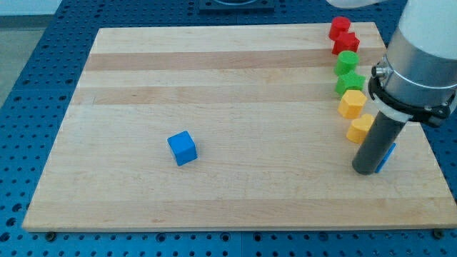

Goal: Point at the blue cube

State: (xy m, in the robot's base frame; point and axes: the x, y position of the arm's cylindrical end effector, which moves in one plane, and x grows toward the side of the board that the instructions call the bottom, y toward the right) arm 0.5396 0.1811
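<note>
The blue cube [182, 148] lies alone on the wooden board [228, 86], left of the middle and toward the view's bottom. My tip [366, 170] rests on the board at the view's lower right, far to the right of the blue cube. A second blue block [387, 157] sits right behind my tip and is mostly hidden by the rod; its shape does not show.
A column of blocks runs down the board's right side: two red blocks [340, 27] [346, 43], two green blocks [347, 61] [350, 83], and two yellow blocks [351, 103] [360, 128]. The lowest yellow block is close to the rod. The arm's white body [421, 50] overhangs the right edge.
</note>
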